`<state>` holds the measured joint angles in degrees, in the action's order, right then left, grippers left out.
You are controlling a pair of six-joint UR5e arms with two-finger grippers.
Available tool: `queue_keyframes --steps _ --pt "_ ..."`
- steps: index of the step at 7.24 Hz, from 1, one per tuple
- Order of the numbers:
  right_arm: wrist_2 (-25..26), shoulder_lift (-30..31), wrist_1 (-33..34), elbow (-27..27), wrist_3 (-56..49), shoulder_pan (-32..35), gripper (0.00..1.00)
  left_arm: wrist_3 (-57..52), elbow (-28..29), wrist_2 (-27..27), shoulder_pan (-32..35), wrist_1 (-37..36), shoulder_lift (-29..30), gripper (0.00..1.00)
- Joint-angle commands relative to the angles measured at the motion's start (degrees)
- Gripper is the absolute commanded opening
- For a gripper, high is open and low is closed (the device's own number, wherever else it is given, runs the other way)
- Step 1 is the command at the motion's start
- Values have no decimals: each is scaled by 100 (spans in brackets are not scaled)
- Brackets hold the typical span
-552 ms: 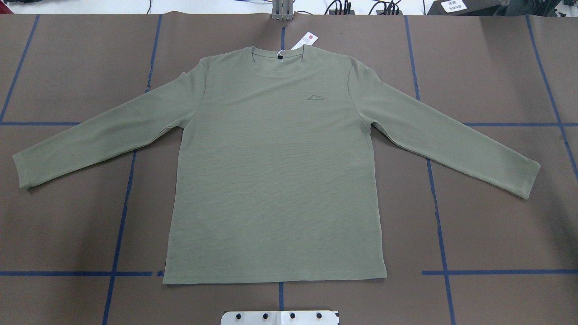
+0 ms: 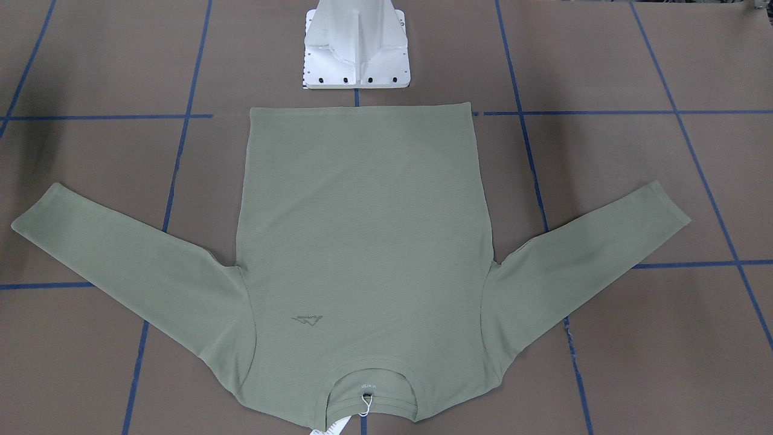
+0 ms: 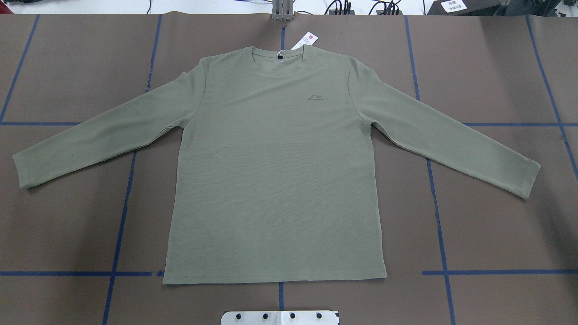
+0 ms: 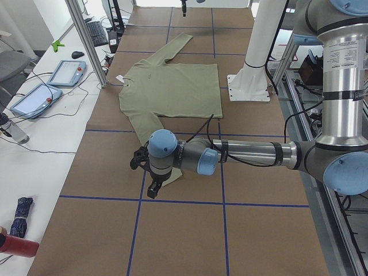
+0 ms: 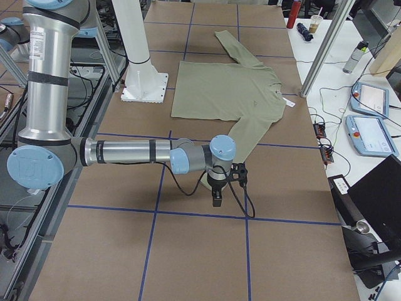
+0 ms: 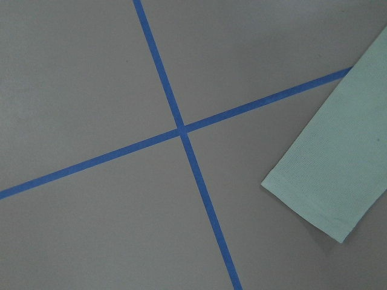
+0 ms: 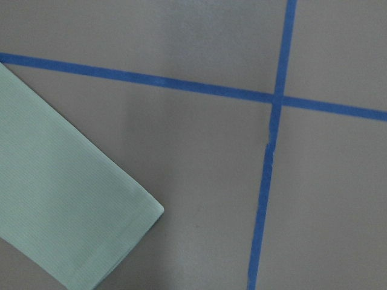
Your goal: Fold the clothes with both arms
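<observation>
Shirt (image 3: 275,180) lies spread flat on my worktop (image 3: 496,234), nothing folded yet, so everything's left. Left tool (image 4: 150,192) and right tool (image 5: 217,199) hover near the cuffs (image 6: 314,199); apart or together, I can't tell.

One camera hangs behind the robot and looks forward and down, taking in the whole shirt (image 3: 275,180) spread on the surface (image 3: 496,225). Across from it a second faces back toward the pedestal (image 2: 356,48), steeply down, so the same shirt lies collar-nearest. At each end of the surface a higher, wider camera looks along it, the left arm (image 4: 247,154) large in one, the right arm (image 5: 125,152) large in the other. Both wrist cameras stare down from close by, each catching crossed blue tape (image 6: 181,131) and a sleeve cuff (image 6: 320,205).
</observation>
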<state>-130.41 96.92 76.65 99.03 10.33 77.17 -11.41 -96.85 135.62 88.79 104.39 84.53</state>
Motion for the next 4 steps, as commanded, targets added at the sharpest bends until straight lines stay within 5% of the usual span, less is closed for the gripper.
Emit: queue_keyframes --steps 1,3,4 --pt "76 -163 -816 46 56 -18 100 42 113 -53 7 1724 -33 100" --pt "51 -227 -1306 -6 127 166 100 95 560 -44 16 3231 168 100" --pt "-45 105 -1719 -68 135 245 100 495 606 -36 7 3376 204 100"
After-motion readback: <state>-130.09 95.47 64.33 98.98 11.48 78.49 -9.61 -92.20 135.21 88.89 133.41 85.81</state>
